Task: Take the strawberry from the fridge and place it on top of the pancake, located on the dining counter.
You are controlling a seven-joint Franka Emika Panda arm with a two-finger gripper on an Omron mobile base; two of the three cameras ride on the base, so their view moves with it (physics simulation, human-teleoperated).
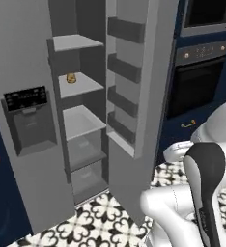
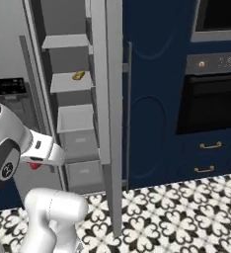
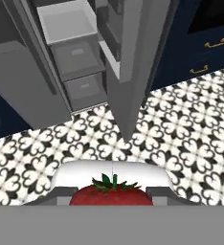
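The end effector (image 3: 112, 198) is closed on the strawberry (image 3: 111, 195), which sits red and leafy between its two dark fingers in the hand view; in the right base view a sliver of red (image 2: 35, 165) shows under the white hand. Beyond it lies the black-and-white patterned floor (image 3: 181, 129). The fridge (image 1: 33, 159) stands open, its door (image 1: 134, 96) swung out, with a tan-yellow lump (image 1: 71, 78) on a grey inner shelf (image 1: 81, 86). To the right are navy cabinets (image 2: 152, 99) and a dark oven (image 2: 211, 101).
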